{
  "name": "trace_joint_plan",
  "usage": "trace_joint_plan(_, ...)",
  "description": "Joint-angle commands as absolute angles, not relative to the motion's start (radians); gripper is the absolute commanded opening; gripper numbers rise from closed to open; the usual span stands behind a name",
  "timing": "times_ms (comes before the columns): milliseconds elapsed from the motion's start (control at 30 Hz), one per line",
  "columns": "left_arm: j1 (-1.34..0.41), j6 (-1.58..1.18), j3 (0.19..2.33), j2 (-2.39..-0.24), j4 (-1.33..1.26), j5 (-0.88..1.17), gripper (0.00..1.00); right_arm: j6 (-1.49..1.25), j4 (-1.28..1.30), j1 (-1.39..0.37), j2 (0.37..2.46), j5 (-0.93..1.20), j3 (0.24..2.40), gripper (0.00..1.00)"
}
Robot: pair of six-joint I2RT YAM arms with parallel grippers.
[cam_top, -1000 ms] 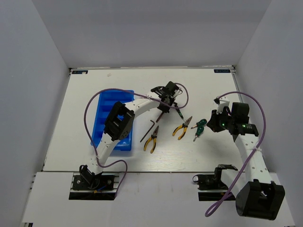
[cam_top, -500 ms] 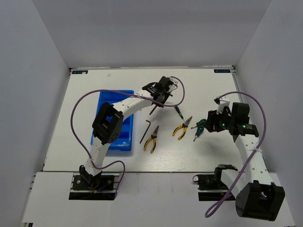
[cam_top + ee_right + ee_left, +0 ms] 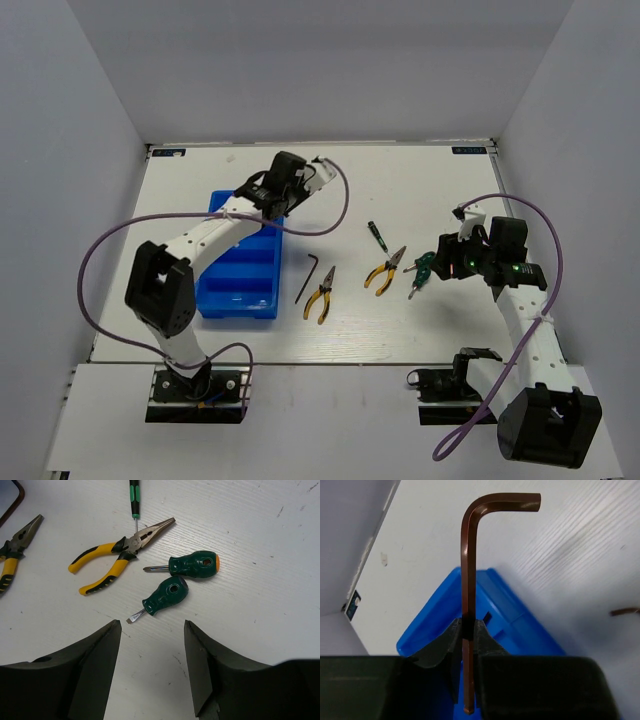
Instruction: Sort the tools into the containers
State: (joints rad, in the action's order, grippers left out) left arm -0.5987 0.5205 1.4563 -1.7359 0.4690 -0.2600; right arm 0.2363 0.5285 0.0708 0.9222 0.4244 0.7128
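Note:
My left gripper [image 3: 467, 630] is shut on a brown L-shaped hex key [image 3: 466, 555], held over the far end of the blue bin [image 3: 520, 625]; from above, that gripper [image 3: 287, 183] hangs above the bin [image 3: 245, 278]. My right gripper [image 3: 152, 625] stands open over bare table, just short of two stubby green screwdrivers [image 3: 167, 595] [image 3: 195, 565]. Yellow-handled pliers [image 3: 117, 555] lie beyond them, and a second pair [image 3: 320, 293] lies beside a dark hex key [image 3: 310, 275]. A thin green screwdriver [image 3: 377, 235] lies further back.
Purple cables loop from both arms, the left one [image 3: 335, 215] arching over the bin's far right corner. Grey walls close in the table on three sides. The right gripper [image 3: 447, 260] sits to the right of the tool cluster.
The left arm has swung left, carrying the hex key from mid-table to above the bin's far end. The right gripper's jaws have opened.

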Motion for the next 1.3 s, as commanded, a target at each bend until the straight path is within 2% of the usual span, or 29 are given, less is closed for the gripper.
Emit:
trace_joint_plan(0,-0.566,0.712,1.356,-1.597,0.322,-0.233,0.00,0.238,0.515,0.072,0.911,0.429,0.744,0.60)
trace_joint_plan(300,-0.390,0.927,1.194,-1.516,0.201,-0.023,0.00,0.236,0.512,0.074,0.919,0.428,0.744,0.60)
trace_joint_plan(400,-0.331,0.982,1.151,-1.516,0.157,-0.023,0.00,0.236,0.511,0.075,0.919,0.425,0.741,0.60)
trace_joint_plan(567,-0.259,0.973,1.112,-1.506,0.095,0.040,0.00,0.236,0.512,0.075,0.923,0.426,0.741,0.61)
trace_joint_plan(1267,-0.180,0.881,1.088,-1.620,-0.037,0.213,0.00,0.241,0.511,0.074,0.934,0.413,0.741,0.61)
